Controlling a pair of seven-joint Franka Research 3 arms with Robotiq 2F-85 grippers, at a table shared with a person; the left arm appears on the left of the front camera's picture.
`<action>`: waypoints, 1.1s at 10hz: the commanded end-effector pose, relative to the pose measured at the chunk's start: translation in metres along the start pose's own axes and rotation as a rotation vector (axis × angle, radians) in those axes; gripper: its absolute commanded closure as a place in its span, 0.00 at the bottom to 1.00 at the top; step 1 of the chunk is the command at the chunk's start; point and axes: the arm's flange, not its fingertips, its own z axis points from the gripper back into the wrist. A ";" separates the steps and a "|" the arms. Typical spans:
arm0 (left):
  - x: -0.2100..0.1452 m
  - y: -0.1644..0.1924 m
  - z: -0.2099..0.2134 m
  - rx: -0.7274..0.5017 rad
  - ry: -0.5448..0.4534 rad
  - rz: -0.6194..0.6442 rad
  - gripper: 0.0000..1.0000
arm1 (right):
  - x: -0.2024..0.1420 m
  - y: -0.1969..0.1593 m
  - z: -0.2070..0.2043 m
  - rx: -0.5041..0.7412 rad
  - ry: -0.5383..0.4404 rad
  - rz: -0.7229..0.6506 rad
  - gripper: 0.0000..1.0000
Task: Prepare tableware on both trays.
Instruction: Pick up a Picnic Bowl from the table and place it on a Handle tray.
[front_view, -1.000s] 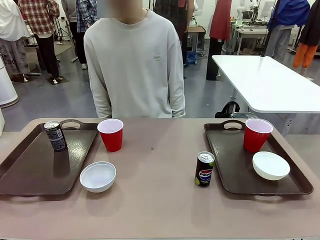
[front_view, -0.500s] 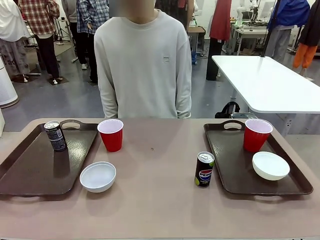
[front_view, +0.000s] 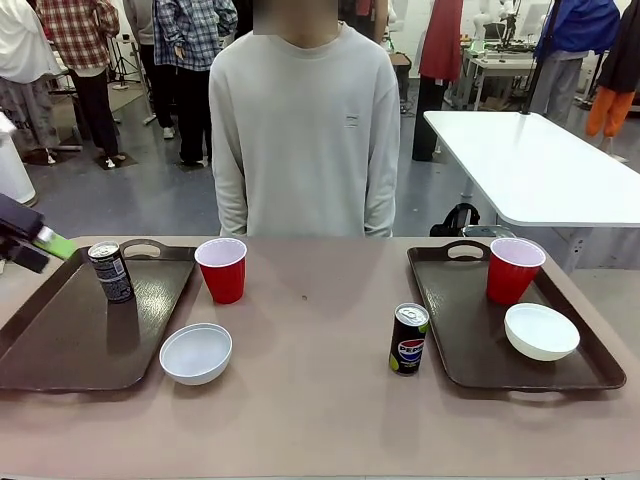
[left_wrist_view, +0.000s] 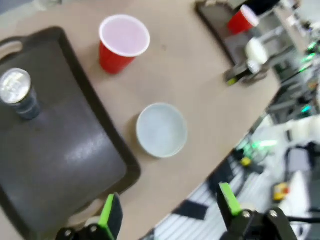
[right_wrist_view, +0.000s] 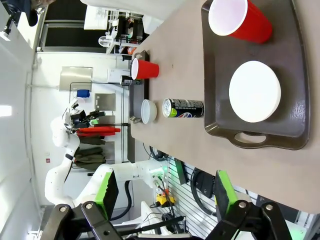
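My left gripper (front_view: 40, 240) comes in at the table's left edge, open and empty (left_wrist_view: 170, 210), high above the left tray (front_view: 60, 340) (left_wrist_view: 60, 150). On that tray stands the dark grey can (front_view: 110, 271) (left_wrist_view: 19, 95). A red cup (front_view: 222, 268) (left_wrist_view: 122, 42) and a white bowl (front_view: 196, 352) (left_wrist_view: 162, 130) sit on the table just right of it. The Pepsi can (front_view: 408, 338) (right_wrist_view: 184, 108) stands on the table left of the right tray (front_view: 470, 350) (right_wrist_view: 295, 100), which holds a red cup (front_view: 514, 268) (right_wrist_view: 240, 20) and a bowl (front_view: 541, 330) (right_wrist_view: 255, 91). My right gripper (right_wrist_view: 165, 190) hangs open off to the side of that tray, out of the front view.
A person in a light sweatshirt (front_view: 305, 130) stands at the far side, hands out of sight. A white table (front_view: 540, 160) stands behind at the right. Bare tabletop (front_view: 310, 400) lies between the trays.
My left gripper has come into the front view at the left edge. The person has shifted to the right. The tableware has not moved.
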 end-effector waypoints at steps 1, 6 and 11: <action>-0.012 -0.025 -0.047 0.186 0.100 -0.069 0.00 | -0.003 0.000 0.002 -0.005 0.013 0.010 0.00; -0.001 -0.081 -0.126 0.475 0.124 -0.299 0.00 | -0.003 0.000 0.002 -0.005 0.013 0.010 0.00; 0.029 -0.087 -0.110 0.383 0.195 -0.268 0.00 | -0.003 0.000 0.002 -0.005 0.013 0.010 0.00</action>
